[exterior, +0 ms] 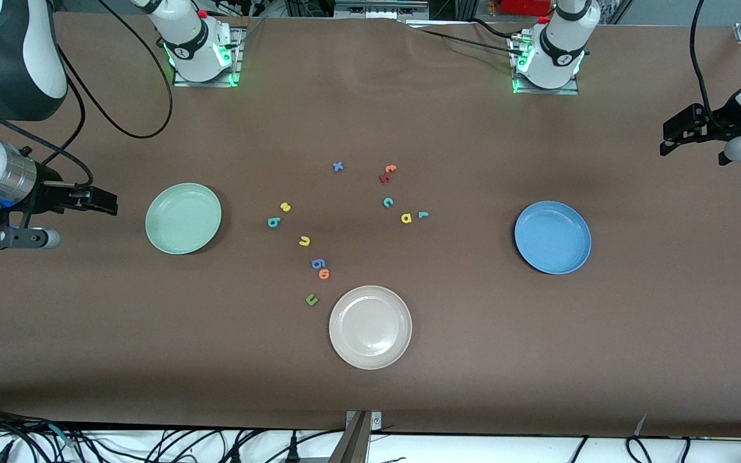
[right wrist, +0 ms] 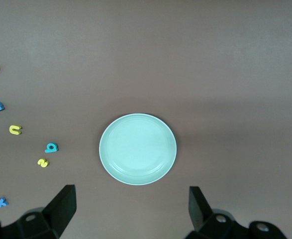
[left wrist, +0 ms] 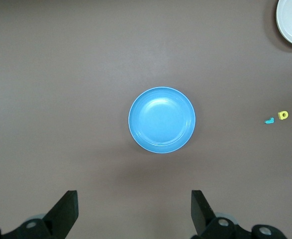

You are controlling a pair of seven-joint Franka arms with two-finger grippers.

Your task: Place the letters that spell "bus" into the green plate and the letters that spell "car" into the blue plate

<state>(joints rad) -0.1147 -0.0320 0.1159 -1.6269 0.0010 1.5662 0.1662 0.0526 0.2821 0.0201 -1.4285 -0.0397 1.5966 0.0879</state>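
The green plate point(exterior: 183, 218) lies toward the right arm's end and holds nothing. Beside it on the table are the yellow "s" point(exterior: 285, 207), teal "b" point(exterior: 273, 222) and yellow "u" point(exterior: 305, 241). The blue plate point(exterior: 552, 236), also bare, lies toward the left arm's end. The teal "c" point(exterior: 388, 202), yellow "a" point(exterior: 406, 218) and teal "r" point(exterior: 422, 215) lie mid-table. My right gripper point(exterior: 105, 202) hangs open over bare table beside the green plate point(right wrist: 137, 149). My left gripper point(exterior: 667, 140) hangs open over the table's end, beside the blue plate point(left wrist: 161, 119).
An off-white plate point(exterior: 370, 326) sits nearest the front camera. Other letters lie on the table: a green "u" point(exterior: 311, 299), orange "o" point(exterior: 324, 274), blue "g" point(exterior: 318, 263), blue "x" point(exterior: 338, 166), orange "t" point(exterior: 390, 169) and a dark red letter point(exterior: 384, 177).
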